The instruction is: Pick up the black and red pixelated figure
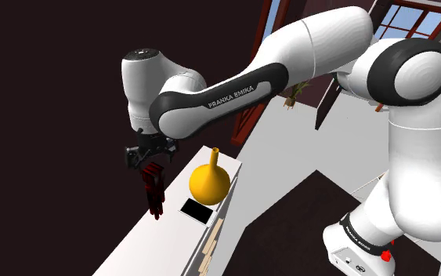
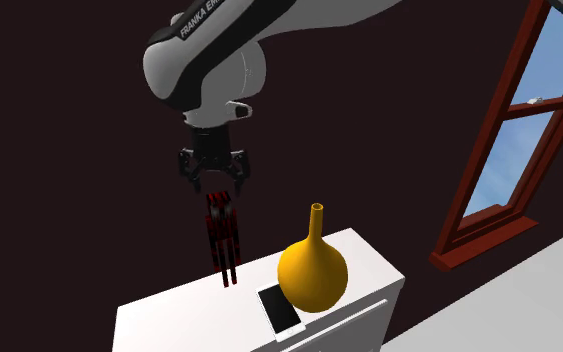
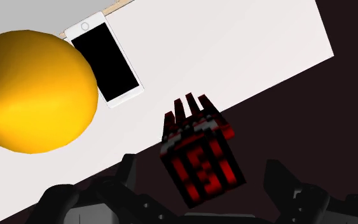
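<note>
The black and red pixelated figure (image 1: 155, 192) (image 2: 223, 240) stands upright at the white table's (image 2: 169, 315) edge that meets the dark wall, leaning slightly. My gripper (image 1: 150, 157) (image 2: 219, 186) hangs directly over its head, open. In the wrist view the figure's blocky head (image 3: 199, 162) sits between the two black fingers (image 3: 128, 170) with a gap on each side, so the gripper (image 3: 203, 165) straddles it without touching. Its legs point down to the table edge.
An orange round vase (image 1: 209, 182) (image 2: 312, 272) (image 3: 34, 92) with a thin neck stands close beside the figure. A phone (image 1: 197, 211) (image 2: 279, 310) (image 3: 104, 60) lies flat in front of the vase. A red-framed window (image 2: 514, 130) is on the second exterior view's right.
</note>
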Robot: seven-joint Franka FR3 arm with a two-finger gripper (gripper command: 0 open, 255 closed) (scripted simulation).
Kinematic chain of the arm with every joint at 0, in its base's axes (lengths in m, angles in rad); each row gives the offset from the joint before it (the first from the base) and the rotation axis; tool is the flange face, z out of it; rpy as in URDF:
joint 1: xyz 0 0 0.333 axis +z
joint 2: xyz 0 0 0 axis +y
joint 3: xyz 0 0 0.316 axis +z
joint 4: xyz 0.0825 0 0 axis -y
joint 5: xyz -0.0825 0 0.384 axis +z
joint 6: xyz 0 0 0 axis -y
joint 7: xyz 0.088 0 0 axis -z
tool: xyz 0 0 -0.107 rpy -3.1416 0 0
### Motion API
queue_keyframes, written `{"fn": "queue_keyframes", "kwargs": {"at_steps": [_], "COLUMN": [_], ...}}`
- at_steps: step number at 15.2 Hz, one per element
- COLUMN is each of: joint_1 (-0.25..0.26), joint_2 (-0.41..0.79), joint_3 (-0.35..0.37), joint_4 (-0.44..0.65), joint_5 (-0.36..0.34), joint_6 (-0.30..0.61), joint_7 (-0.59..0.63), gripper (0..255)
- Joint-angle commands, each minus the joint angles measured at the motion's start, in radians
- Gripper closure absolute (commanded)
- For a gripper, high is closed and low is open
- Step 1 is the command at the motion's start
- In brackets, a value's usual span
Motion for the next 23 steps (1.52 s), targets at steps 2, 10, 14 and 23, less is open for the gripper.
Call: {"fn": "queue_keyframes", "kwargs": {"at_steps": [2,10,14,23], "joint_1": [0.013,0.019,0.018,0.012], "joint_2": [0.03,0.06,0.059,0.028], "joint_3": [-0.008,-0.019,-0.019,-0.007], "joint_4": [0.005,-0.013,-0.013,0.007], "joint_5": [-0.013,-0.03,-0.029,-0.012], "joint_6": [0.022,0.067,0.067,0.018], "joint_7": [0.012,0.022,0.022,0.011], "gripper": [0,255,255,255]}}
